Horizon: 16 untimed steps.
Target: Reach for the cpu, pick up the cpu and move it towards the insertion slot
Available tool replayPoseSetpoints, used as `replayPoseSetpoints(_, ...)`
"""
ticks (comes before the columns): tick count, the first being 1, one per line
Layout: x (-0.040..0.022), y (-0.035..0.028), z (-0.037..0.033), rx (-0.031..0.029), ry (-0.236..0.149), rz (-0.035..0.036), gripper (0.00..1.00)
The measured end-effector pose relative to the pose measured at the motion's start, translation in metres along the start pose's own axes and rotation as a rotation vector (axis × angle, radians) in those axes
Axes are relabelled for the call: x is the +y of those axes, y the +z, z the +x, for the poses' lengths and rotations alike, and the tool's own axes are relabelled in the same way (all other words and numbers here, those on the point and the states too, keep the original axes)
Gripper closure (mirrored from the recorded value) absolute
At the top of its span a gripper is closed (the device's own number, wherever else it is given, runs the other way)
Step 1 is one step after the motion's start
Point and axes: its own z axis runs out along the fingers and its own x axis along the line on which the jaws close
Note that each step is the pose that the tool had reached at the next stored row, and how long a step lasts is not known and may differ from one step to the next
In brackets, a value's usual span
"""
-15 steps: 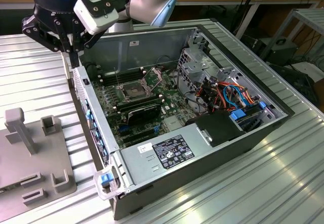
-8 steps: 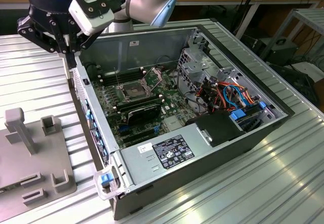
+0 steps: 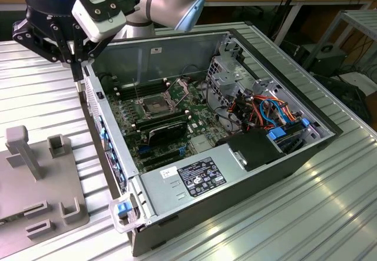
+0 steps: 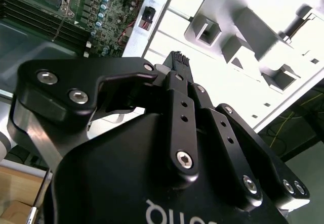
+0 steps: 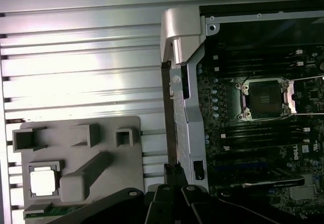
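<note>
Black gripper [image 4: 177,57] body nearest camera, fingers pressed together, nothing held; hung over case wall [image 5: 185,82]. Cpu [image 5: 43,181] sat in pocket of grey fixture [image 3: 47,184] on table, at exterior view's left of case, well apart from gripper. Probably light, stiff, thin, fragile underneath: best taken by opposite edges. Fixture posts [image 5: 81,176] crowded cpu; wall stood between cpu and slot [image 5: 264,98].

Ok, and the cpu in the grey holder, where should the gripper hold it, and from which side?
Grip the cpu by two opposite edges, coming straight down from above. It lies flat, silvery face up, in a pocket of the grey holder, and a raised block stands close beside it, so a sideways approach looks blocked.
</note>
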Motion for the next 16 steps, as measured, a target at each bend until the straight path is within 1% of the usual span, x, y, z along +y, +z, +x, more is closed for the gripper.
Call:
replayPoseSetpoints(14, -0.0011, -0.0002, 0.012, 0.0, 0.0, 0.0, 0.89)
replayPoseSetpoints(16, -0.0013, -0.0002, 0.0145, 0.0, 0.0, 0.0, 0.89)
